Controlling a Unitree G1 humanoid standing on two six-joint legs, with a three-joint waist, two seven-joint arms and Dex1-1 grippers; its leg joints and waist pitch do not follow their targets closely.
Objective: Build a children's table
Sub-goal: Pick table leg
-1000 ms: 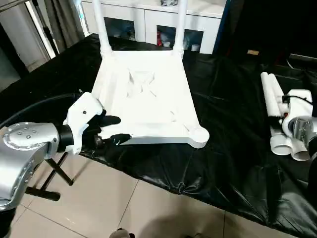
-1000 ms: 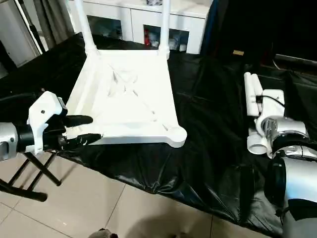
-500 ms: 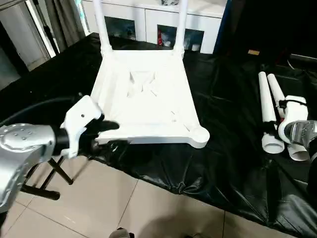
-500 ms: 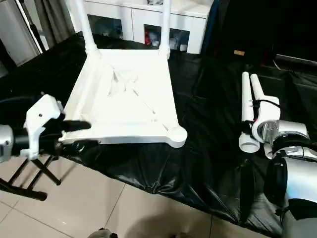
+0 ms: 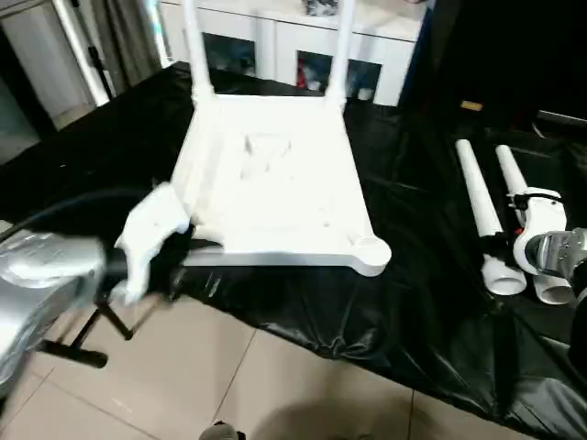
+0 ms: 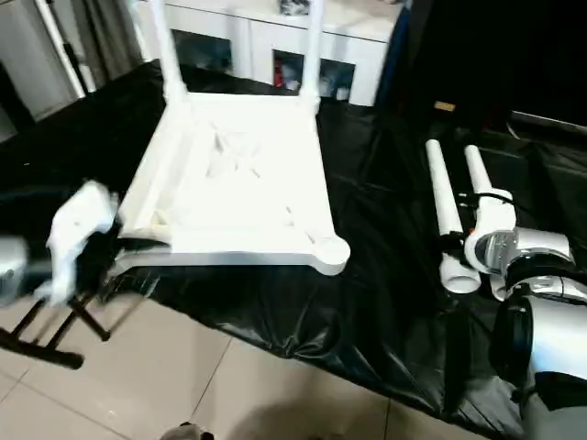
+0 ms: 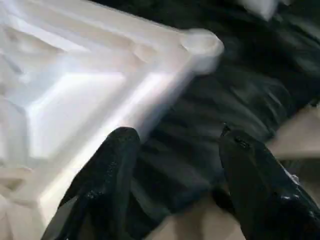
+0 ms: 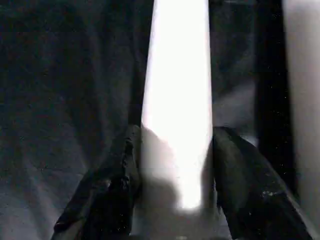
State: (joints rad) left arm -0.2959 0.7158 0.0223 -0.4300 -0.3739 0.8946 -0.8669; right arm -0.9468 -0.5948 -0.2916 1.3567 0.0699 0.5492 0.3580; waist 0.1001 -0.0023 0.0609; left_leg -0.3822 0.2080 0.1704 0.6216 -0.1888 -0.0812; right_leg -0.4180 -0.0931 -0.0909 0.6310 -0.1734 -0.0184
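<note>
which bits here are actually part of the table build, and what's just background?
Job:
tabletop, upside down
two fitted legs
two loose legs by the right gripper

Background:
black sheet
white cabinet
folding stand

Black glossy plastic sheet (image 5: 431, 302), wrinkled, covers the work surface and drapes over its near edge. White cabinet (image 5: 275, 41) with glass doors stands behind it. Beige tiled floor (image 5: 183, 385) below. Black metal stand legs (image 5: 87, 335) rest on the floor.

Tabletop (image 5: 271, 188) upside down on table left; two loose legs (image 5: 479, 213) lying right.
</note>
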